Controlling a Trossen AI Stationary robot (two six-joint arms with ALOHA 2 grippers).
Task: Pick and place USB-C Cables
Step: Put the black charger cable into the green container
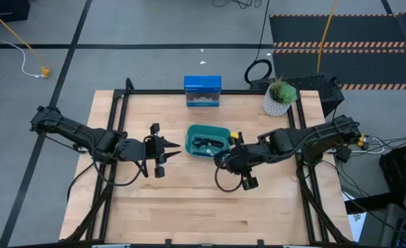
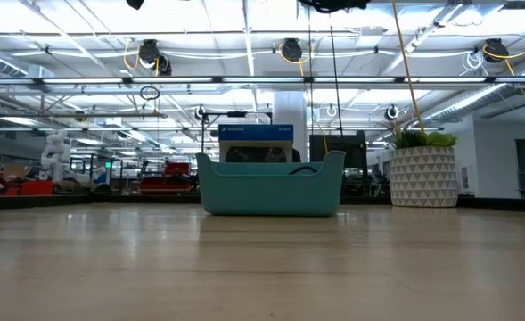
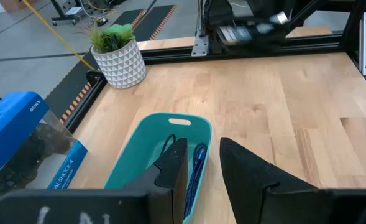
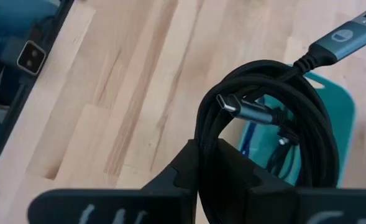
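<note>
A black coiled USB-C cable (image 4: pixel 266 118) with grey plugs is in my right gripper (image 4: pixel 223 152), which is shut on it and hovers at the near right rim of the teal bin (image 1: pixel 189 140). Two more cables lie in the bin: a blue-purple one (image 3: pixel 197 163) and a black one (image 3: pixel 169 146). My left gripper (image 3: pixel 202 163) is open and empty. It sits left of the bin in the high view (image 1: pixel 169 153), fingers pointing at it. The low view shows the bin (image 2: pixel 271 185) standing on the table with neither gripper in sight. My right gripper pinches the black coil between its two fingers, which lie across the bundled strands on one side of the loop (image 4: pixel 209 127). The rest of the coil stands out past the fingertips, lifted clear above the bin's rim and the tabletop, with one plug (image 4: pixel 347 38) sticking out free.
A blue product box (image 1: pixel 203 90) stands at the far edge behind the bin. A potted plant in a white pot (image 1: pixel 279 98) is at the far right corner. A black metal frame (image 1: pixel 113 124) borders the table. Bare wood lies toward the near edge.
</note>
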